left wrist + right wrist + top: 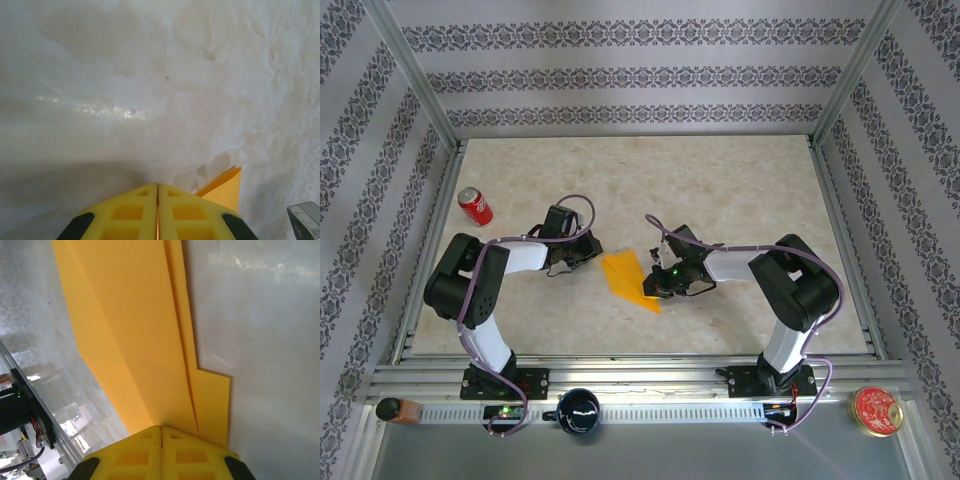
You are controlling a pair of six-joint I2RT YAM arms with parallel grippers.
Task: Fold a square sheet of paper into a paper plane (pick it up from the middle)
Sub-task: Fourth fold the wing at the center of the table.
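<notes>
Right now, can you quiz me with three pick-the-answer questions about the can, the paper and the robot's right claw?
1. Where is the red can?
A) in the middle
B) at the left side of the table
C) at the right edge

2. What colour is the folded paper?
A) orange-yellow
B) blue
C) green

3. How is the right gripper?
A) wide open
B) holding the can
C) shut

Answers:
1 B, the top view shows the can far over on the left.
2 A, it looks orange-yellow from above.
3 C, its wrist view shows the yellow fingers touching with no gap.
</notes>
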